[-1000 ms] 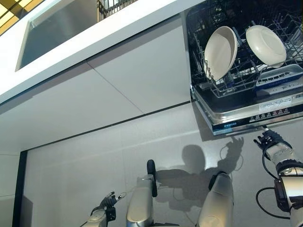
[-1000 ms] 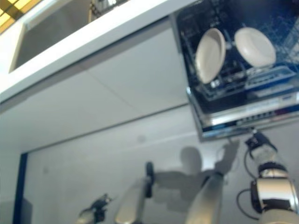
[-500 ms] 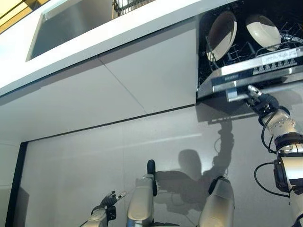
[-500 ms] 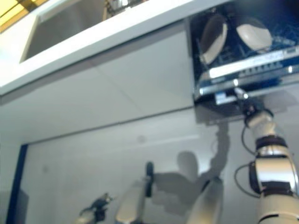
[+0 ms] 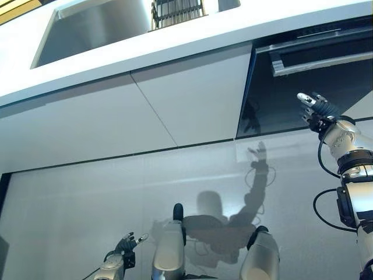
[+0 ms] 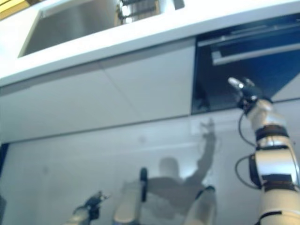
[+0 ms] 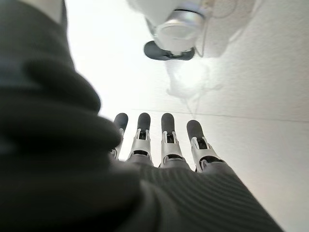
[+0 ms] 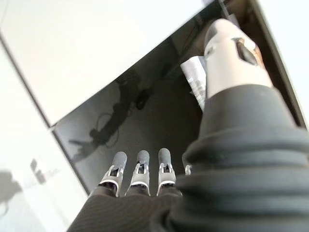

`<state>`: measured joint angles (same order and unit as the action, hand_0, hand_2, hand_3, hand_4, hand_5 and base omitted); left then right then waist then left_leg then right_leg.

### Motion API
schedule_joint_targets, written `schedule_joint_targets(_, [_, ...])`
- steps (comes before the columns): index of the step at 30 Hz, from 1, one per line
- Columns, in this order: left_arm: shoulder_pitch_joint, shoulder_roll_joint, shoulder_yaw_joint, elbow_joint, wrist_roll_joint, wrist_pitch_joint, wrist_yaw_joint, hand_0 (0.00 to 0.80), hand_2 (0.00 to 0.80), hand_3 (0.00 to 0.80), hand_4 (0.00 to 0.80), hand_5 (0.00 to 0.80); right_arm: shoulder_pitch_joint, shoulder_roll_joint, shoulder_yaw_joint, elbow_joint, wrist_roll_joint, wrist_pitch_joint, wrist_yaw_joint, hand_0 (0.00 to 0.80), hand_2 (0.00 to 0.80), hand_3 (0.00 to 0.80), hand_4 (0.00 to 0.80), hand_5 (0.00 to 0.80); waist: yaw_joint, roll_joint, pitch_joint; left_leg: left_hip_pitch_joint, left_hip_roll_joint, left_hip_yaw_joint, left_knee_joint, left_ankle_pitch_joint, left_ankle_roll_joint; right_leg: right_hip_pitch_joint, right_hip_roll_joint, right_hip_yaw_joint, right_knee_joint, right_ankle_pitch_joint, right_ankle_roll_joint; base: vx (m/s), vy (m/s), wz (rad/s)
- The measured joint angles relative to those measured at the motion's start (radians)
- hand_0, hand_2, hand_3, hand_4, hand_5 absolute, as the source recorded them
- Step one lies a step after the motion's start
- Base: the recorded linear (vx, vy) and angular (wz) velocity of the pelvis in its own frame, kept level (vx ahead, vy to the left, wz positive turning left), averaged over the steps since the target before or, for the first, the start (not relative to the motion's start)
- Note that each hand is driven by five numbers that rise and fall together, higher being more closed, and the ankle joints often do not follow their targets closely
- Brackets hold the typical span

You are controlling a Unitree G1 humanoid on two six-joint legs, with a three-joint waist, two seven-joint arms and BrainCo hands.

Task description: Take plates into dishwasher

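The dishwasher's dark glossy door [image 5: 303, 93] stands shut under the white counter, its silver handle [image 5: 320, 58] along its top edge. No plates show in any view. My right hand [image 5: 317, 111] is raised in front of the door's lower right part, fingers [image 8: 140, 171] straight and holding nothing. The right wrist view shows the dark door panel [image 8: 145, 111] just past the fingertips; I cannot tell whether they touch it. My left hand [image 5: 122, 245] hangs low near the floor, fingers [image 7: 166, 140] straight and holding nothing.
A steel sink [image 5: 93, 26] is set in the white counter [image 5: 192, 38] to the left of the dishwasher, with a dark dish rack [image 5: 178, 10] in it. White cabinet fronts [image 5: 186, 99] run left of the door. Pale floor [image 5: 87, 204] lies below.
The dishwasher door has swung up from open to shut, hiding the rack and the two plates. My right hand rose with the door's edge. The camera has shifted a little.
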<state>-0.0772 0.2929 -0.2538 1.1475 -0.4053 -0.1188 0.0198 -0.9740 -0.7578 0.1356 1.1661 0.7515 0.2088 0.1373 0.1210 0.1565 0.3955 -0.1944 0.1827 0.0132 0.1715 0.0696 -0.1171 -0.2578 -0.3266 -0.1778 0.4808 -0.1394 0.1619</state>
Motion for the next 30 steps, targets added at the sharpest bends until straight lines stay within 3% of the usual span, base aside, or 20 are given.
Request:
schedule_joint_targets(5, [0.017, 0.013, 0.002, 0.000, 0.010, 0.020, 0.003, 0.000, 0.000, 0.000, 0.000, 0.000, 0.179, 0.018, 0.006, -0.016, -0.110, 0.014, 0.012, 0.000, 0.000, 0.000, 0.000, 0.000, -0.015, -0.059, -0.087, 0.072, 0.001, 0.035, -0.100, 0.015, -0.004, 0.123, 0.025, -0.023, -0.228, 0.098, 0.030, 0.134, 0.016, -0.10])
schedule_joint_targets(12, [0.038, 0.045, 0.042, 0.015, 0.075, 0.023, -0.001, 0.000, 0.000, 0.000, 0.000, 0.000, 0.466, 0.145, 0.005, -0.138, -0.200, 0.004, 0.046, 0.000, 0.000, 0.000, 0.000, 0.000, -0.046, -0.138, -0.206, 0.166, -0.012, 0.070, -0.208, 0.028, -0.026, 0.295, 0.044, -0.057, -0.516, 0.216, 0.061, 0.090, 0.001, -0.05])
schedule_joint_targets(16, [0.058, 0.038, 0.041, 0.026, 0.099, 0.027, -0.003, 0.000, 0.000, 0.000, 0.000, 0.000, 0.587, 0.247, 0.024, -0.178, -0.285, -0.029, 0.051, 0.000, 0.000, 0.000, 0.000, 0.000, -0.055, -0.151, -0.278, 0.188, -0.002, 0.073, -0.237, 0.028, -0.026, 0.326, 0.060, -0.071, -0.558, 0.219, 0.058, 0.036, -0.074, 0.02])
schedule_joint_targets(20, [0.071, 0.033, 0.047, 0.049, 0.099, 0.044, -0.004, 0.000, 0.000, 0.000, 0.000, 0.000, 0.694, 0.306, 0.108, -0.177, -0.460, -0.079, 0.050, 0.000, 0.000, 0.000, 0.000, 0.000, -0.052, -0.155, -0.285, 0.221, 0.014, 0.065, -0.233, 0.028, -0.026, 0.381, 0.079, -0.092, -0.565, 0.208, 0.052, 0.038, -0.150, 0.13])
schedule_joint_targets(24, [0.082, -0.008, 0.068, 0.082, 0.121, 0.044, -0.004, 0.000, 0.000, 0.000, 0.000, 0.000, 0.826, 0.400, 0.117, -0.088, -0.544, -0.097, 0.004, 0.000, 0.000, 0.000, 0.000, 0.000, -0.054, -0.155, -0.290, 0.175, 0.047, 0.075, -0.190, 0.060, -0.046, 0.433, 0.134, -0.121, -0.570, 0.159, 0.026, -0.158, -0.098, 0.76])
schedule_joint_targets(26, [0.074, -0.045, 0.054, 0.096, 0.142, 0.061, -0.011, 0.000, 0.000, 0.000, 0.000, 0.000, 0.870, 0.429, 0.117, -0.032, -0.570, -0.098, -0.041, 0.000, 0.000, 0.000, 0.000, 0.000, -0.052, -0.152, -0.291, 0.148, 0.039, 0.112, -0.208, 0.103, 0.024, 0.437, 0.144, -0.124, -0.571, 0.147, 0.011, -0.256, -0.019, 0.97])
schedule_joint_targets(28, [0.072, -0.077, 0.015, 0.109, 0.171, 0.087, -0.027, 0.000, 0.000, 0.000, 0.000, 0.000, 0.883, 0.442, 0.118, -0.008, -0.605, -0.105, -0.100, 0.000, 0.000, 0.000, 0.000, 0.000, -0.055, -0.146, -0.291, 0.115, 0.022, 0.132, -0.178, 0.126, 0.033, 0.436, 0.130, -0.135, -0.572, 0.150, 0.006, -0.194, 0.096, 0.51])
schedule_joint_targets(29, [0.070, -0.078, 0.015, 0.109, 0.180, 0.095, -0.026, 0.000, 0.000, 0.000, 0.000, 0.000, 0.883, 0.445, 0.128, 0.001, -0.628, -0.105, -0.132, 0.000, 0.000, 0.000, 0.000, 0.000, -0.055, -0.165, -0.288, 0.100, -0.017, 0.132, -0.098, 0.068, 0.008, 0.436, 0.092, -0.137, -0.571, 0.158, 0.009, -0.104, 0.223, 0.11])
schedule_joint_targets(30, [0.068, -0.069, -0.005, 0.109, 0.198, 0.115, -0.039, 0.000, 0.000, 0.000, 0.000, 0.000, 0.890, 0.445, 0.146, 0.014, -0.649, -0.110, -0.155, 0.000, 0.000, 0.000, 0.000, 0.000, -0.068, -0.174, -0.293, 0.098, -0.061, 0.161, -0.010, -0.021, 0.057, 0.444, 0.054, -0.143, -0.566, 0.163, 0.014, -0.082, 0.244, 0.12])
